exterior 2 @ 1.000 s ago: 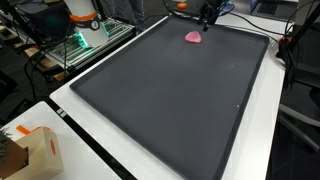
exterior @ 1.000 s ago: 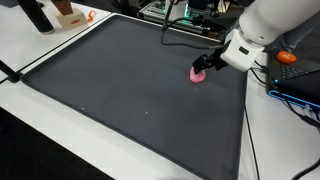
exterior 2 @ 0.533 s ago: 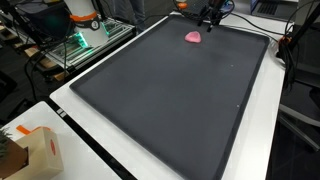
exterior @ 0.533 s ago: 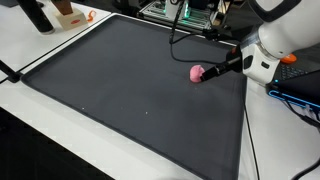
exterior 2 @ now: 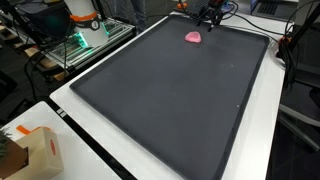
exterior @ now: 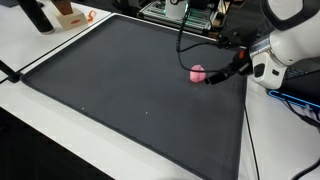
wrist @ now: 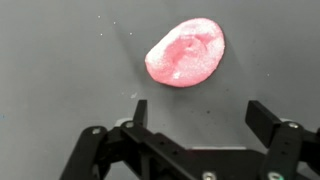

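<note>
In an exterior view, the pink lump (exterior: 198, 73) lies on the dark mat (exterior: 120, 85), with the pincer (exterior: 214, 78) just beside it. In an exterior view, the lump (exterior 2: 193, 37) sits near the mat's far edge. In the wrist view, the pincer (wrist: 197, 110) stands apart and holds nothing, the lump (wrist: 185, 52) just ahead of its fingertips.

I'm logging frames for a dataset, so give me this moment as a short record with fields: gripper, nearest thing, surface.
gripper: black two-finger gripper, jaws open, holding nothing
nearest thing: pink rounded lump, just ahead of the fingertips in the wrist view, not between them, no contact visible
surface: dark grey mat lying on a white table
lump position: on the mat, close to one of its edges in both exterior views
</note>
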Action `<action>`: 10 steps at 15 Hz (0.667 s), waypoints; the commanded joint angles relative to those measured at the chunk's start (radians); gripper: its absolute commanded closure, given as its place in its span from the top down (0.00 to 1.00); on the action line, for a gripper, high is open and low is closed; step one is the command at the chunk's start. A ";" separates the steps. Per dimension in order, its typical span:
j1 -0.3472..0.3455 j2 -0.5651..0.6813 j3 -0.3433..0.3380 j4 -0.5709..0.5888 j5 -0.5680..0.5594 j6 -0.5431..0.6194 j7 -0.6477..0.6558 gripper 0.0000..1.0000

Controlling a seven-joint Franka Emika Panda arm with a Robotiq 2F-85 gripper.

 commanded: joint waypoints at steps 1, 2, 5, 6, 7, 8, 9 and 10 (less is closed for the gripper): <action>0.016 0.055 -0.007 0.077 -0.027 -0.050 -0.033 1.00; 0.016 0.060 -0.008 0.085 -0.027 -0.053 -0.036 1.00; 0.016 0.076 -0.011 0.108 -0.025 -0.060 -0.045 1.00; 0.016 0.083 -0.013 0.119 -0.022 -0.063 -0.041 1.00; 0.015 0.089 -0.015 0.129 -0.017 -0.063 -0.034 1.00; 0.014 0.095 -0.016 0.138 -0.012 -0.063 -0.028 1.00; 0.012 0.100 -0.018 0.148 -0.009 -0.067 -0.028 1.00; 0.011 0.107 -0.021 0.161 -0.005 -0.072 -0.024 1.00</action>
